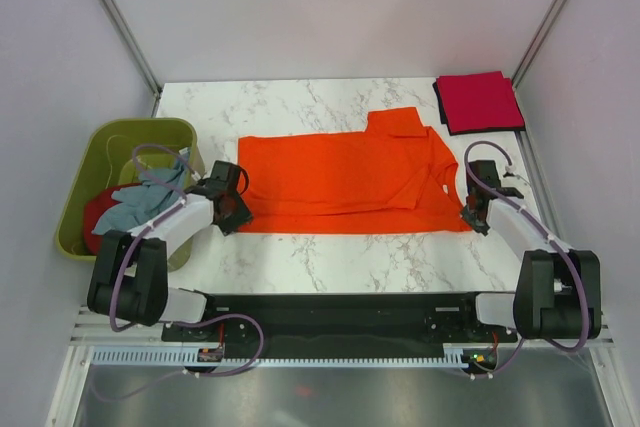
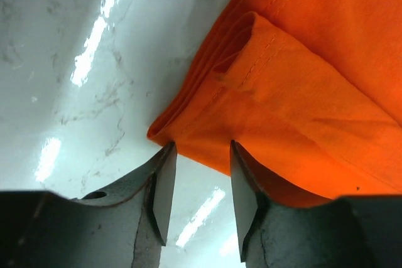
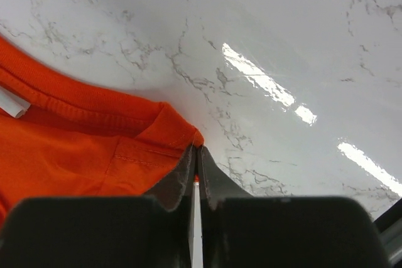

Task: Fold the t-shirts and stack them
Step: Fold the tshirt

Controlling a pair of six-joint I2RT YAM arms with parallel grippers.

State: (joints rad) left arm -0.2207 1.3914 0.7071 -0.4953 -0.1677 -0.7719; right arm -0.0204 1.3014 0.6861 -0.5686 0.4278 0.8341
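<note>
Marble table point(image 1: 300, 259), spread orange t-shirt point(image 1: 340, 182)

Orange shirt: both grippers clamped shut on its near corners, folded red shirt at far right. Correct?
Not quite. The right gripper is shut on a near corner of the orange shirt, but the left gripper is open: the left wrist view shows its jaws apart at the shirt's other near corner. The folded red shirt is at the far right.
</note>
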